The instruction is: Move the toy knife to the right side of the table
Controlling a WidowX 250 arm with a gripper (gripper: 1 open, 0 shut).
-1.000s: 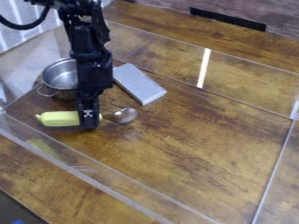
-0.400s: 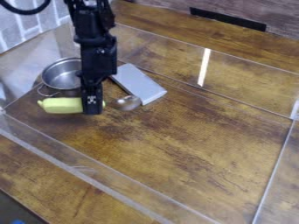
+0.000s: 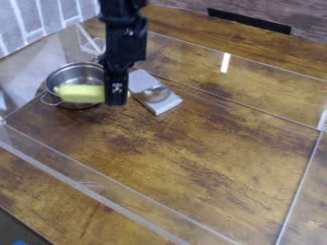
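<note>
Camera view: the black gripper (image 3: 115,94) is clamping on the toy knife (image 3: 84,94), its fingers closed around the yellow-green handle. The handle is pointing left and appearing in front of the metal pot (image 3: 72,80); the rounded silver tip (image 3: 156,95) is showing over the flat grey slab (image 3: 153,90). Whether the knife is touching either is not determinable. Pot and slab are resting on the left part of the brown wood-plank counter (image 3: 211,144), beyond a low clear acrylic wall (image 3: 79,179).

Gripper's fingers (image 3: 115,98) blurred, arm (image 3: 119,8) cut off by top edge.
</note>
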